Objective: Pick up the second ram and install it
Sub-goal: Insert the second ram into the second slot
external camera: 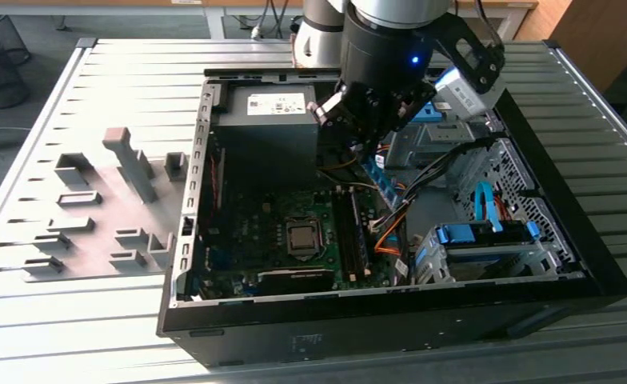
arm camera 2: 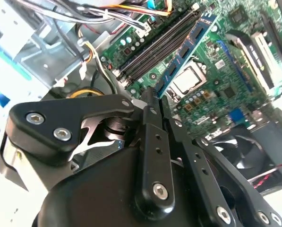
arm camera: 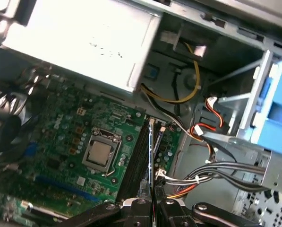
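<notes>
Second wrist view: gripper (arm camera 2: pixel 152 101) pinching the ram (arm camera 2: pixel 185 52).
Ram held tilted above the motherboard's (arm camera 2: pixel 211 71) black slots (arm camera 2: pixel 157 45).

The ram (arm camera 2: pixel 185 49) is a long, thin blue board with dark chips along its face. It is off the grey holders and hangs over the open case, tilted, one end pinched by the gripper (arm camera 2: pixel 152 94). In the first wrist view it shows edge-on (arm camera: pixel 150 161), a thin line above the black slots (arm camera: pixel 140 156).
</notes>
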Controlling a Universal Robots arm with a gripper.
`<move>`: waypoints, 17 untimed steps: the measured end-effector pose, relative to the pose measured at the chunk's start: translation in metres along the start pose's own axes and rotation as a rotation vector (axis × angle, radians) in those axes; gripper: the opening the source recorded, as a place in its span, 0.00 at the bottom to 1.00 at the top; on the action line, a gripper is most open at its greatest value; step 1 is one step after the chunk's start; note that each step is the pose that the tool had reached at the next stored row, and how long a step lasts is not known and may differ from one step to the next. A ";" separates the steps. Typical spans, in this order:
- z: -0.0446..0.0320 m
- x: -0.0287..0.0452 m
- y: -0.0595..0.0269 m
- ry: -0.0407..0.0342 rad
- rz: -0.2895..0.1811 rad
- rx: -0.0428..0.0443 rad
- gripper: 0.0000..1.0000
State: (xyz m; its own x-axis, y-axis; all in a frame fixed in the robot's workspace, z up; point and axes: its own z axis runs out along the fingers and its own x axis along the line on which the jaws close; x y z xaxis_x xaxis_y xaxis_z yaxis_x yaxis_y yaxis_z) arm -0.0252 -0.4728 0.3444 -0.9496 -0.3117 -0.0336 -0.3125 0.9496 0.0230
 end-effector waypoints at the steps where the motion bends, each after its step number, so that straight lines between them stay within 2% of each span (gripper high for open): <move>1: 0.0012 0.0000 0.0001 -0.0003 0.018 0.0006 0.14; 11: 0.0094 0.0002 0.0004 -0.0039 0.186 0.0063 0.14; 17: 0.0116 0.0027 0.0021 -0.0052 0.242 0.0081 0.14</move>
State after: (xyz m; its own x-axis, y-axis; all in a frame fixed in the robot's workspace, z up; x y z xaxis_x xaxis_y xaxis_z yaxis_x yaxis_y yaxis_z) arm -0.0282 -0.4712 0.3328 -0.9966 -0.0749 -0.0333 -0.0757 0.9969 0.0230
